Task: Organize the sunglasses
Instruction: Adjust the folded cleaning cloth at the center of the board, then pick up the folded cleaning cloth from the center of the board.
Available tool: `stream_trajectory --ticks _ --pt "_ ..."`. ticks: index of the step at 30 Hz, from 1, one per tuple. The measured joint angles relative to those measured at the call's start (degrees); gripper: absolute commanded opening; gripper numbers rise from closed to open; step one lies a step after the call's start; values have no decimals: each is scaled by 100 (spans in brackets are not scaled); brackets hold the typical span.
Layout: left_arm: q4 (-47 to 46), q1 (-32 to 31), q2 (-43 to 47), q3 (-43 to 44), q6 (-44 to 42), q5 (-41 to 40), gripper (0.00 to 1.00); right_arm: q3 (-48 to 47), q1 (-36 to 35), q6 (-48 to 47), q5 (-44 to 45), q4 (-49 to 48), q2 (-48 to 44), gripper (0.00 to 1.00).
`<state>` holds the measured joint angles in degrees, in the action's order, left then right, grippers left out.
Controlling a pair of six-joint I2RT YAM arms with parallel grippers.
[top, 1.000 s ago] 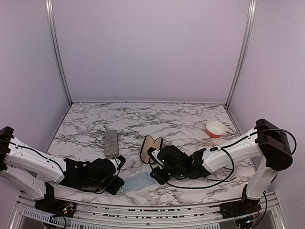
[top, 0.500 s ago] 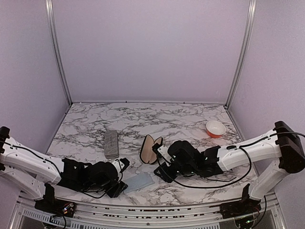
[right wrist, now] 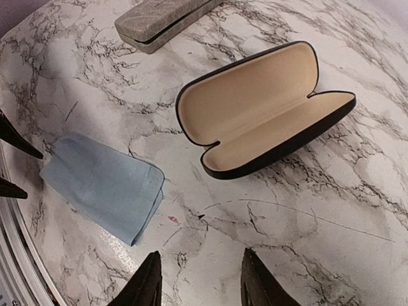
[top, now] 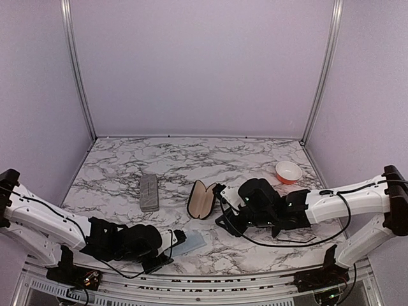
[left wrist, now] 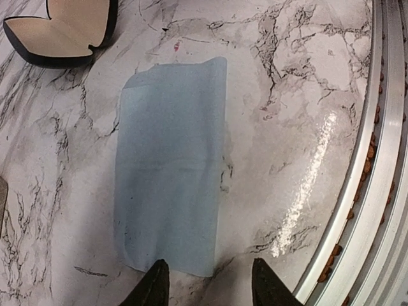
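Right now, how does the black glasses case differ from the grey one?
The black glasses case lies open, its tan lining bare and nothing inside; the grey case is shut. The black glasses case is smooth with rounded ends; the grey case is a flat, mottled rectangle. In the top view the grey case lies to the left of the black one. Both rest on the marble table, apart from each other.

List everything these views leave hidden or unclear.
1. Sunglasses: where they are cannot be told from these views.
2. Grey case: it is shut, and its lid hides the contents in the top and right wrist views.
3. Black case: partly cut off by the top edge of the left wrist view.
4. Bowl: too small in the top view to tell its contents.
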<state>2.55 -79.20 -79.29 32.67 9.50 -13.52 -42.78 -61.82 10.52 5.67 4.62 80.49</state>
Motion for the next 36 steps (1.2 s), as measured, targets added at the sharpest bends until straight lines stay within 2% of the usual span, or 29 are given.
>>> stream_trajectory --ticks 3,12,16,19,24,28,32,36 --pt "-122 0 -131 0 -223 7 43 70 0 -31 44 59 -28 41" --pt "-289 -4 -525 17 -584 -66 25 184 0 -35 111 157 -70 41" --pt "-356 -4 -605 42 -592 -146 7 184 0 -81 133 173 -70 41" --pt "-363 -4 -640 55 -579 -192 0 184 2 -162 118 179 -70 44" --pt "-348 -4 -625 59 -518 -199 0 214 -22 -468 -308 101 -63 49" --pt "-328 -4 -459 55 -385 -173 0 588 -315 -994 -538 -444 -63 49" --pt "-341 -4 -208 -33 -229 -151 0 1075 -839 -1700 -551 -1108 -4 45" --pt "-361 -4 -127 -173 -109 -144 0 1071 -909 -2216 -494 -1657 452 40"
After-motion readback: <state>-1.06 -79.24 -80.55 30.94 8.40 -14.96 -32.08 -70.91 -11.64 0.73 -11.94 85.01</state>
